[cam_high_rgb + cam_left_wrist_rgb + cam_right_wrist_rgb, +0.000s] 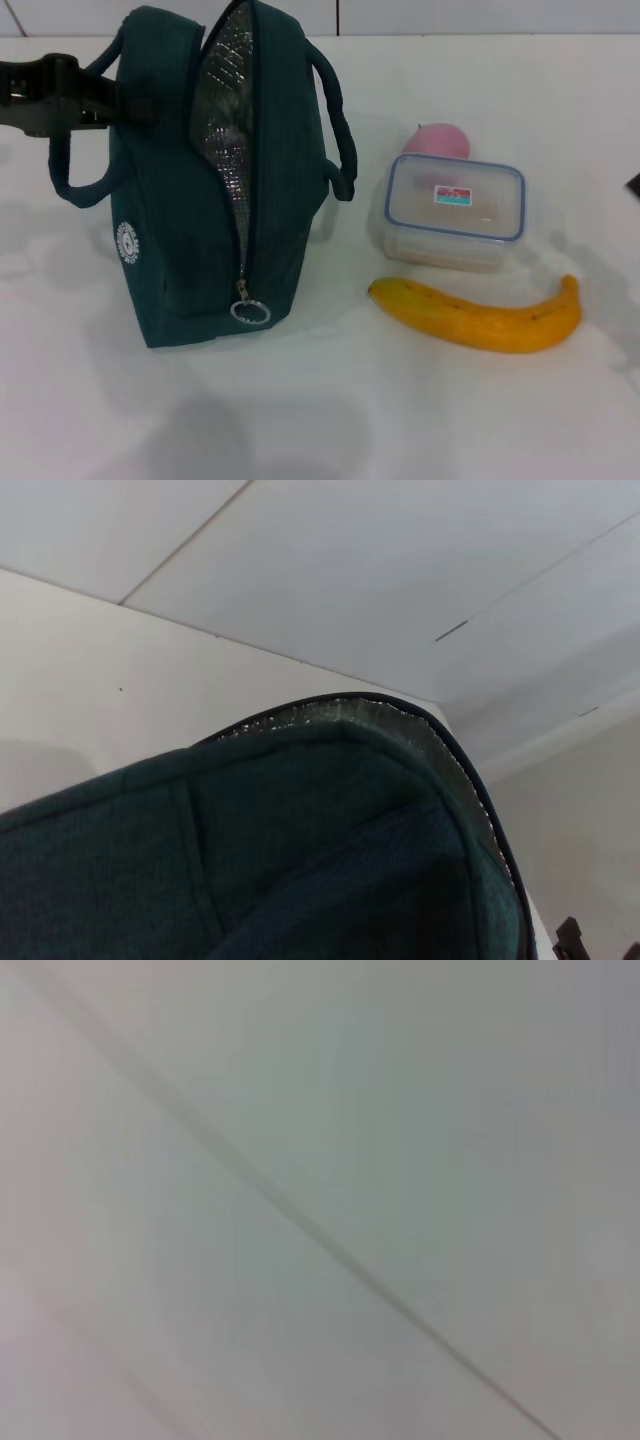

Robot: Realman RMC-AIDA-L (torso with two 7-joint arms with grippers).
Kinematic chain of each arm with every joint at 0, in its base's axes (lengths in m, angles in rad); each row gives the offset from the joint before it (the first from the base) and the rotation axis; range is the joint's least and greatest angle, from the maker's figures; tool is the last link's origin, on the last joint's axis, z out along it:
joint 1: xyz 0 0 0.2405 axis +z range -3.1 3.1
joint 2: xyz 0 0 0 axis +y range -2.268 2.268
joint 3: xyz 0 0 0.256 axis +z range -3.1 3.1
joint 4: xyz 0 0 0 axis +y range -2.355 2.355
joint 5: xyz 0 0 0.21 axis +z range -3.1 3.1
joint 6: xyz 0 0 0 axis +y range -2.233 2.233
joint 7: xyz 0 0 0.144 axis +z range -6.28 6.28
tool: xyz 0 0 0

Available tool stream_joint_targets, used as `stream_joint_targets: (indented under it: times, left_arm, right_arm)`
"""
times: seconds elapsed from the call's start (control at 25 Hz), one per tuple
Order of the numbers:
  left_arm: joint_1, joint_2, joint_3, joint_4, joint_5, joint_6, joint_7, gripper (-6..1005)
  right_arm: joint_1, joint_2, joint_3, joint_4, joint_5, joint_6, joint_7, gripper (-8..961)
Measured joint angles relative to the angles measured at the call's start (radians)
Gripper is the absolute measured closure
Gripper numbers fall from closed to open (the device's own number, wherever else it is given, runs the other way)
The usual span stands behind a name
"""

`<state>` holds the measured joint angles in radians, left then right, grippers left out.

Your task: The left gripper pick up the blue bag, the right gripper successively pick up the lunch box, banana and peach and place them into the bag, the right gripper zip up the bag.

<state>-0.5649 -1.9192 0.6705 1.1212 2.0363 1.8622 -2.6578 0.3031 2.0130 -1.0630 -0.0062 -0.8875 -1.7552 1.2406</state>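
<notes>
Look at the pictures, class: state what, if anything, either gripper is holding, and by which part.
The left gripper is at the upper side of the blue bag, by its handle; whether it actually grips cannot be told. The right gripper is out of view, holding nothing seen.

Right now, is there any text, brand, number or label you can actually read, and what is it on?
None is readable.
Round white logo on the blue bag: a mark only, too small to read.
Red-and-teal label on the lunch box lid: print too blurred to read.
Wrist views: no text.
</notes>
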Motion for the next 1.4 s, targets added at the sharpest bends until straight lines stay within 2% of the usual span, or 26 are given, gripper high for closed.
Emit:
stream_joint_targets:
  times: [0.16,0.4,0.76,1.4]
  left_arm:
    - [0.001,0.0,0.004,0.0,0.002,0.0,0.003,963]
    - [-0.008,0.0,0.01,0.0,0.002,0.0,0.018,963]
    - [-0.018,0.0,0.011,0.003,0.005,-0.003,0.029,963]
    - [-0.022,-0.004,0.012,0.001,0.006,-0.001,0.032,962]
  right_arm:
    - [-0.012,-0.001,0.0,0.008,0.039,0.039,0.166,280]
    - [0.011,0.003,-0.004,0.029,0.039,0.207,0.336,282]
    - [0.075,0.012,-0.024,0.051,-0.017,0.323,0.404,285]
    - [0.182,0.015,-0.039,0.05,-0.045,0.38,0.47,291]
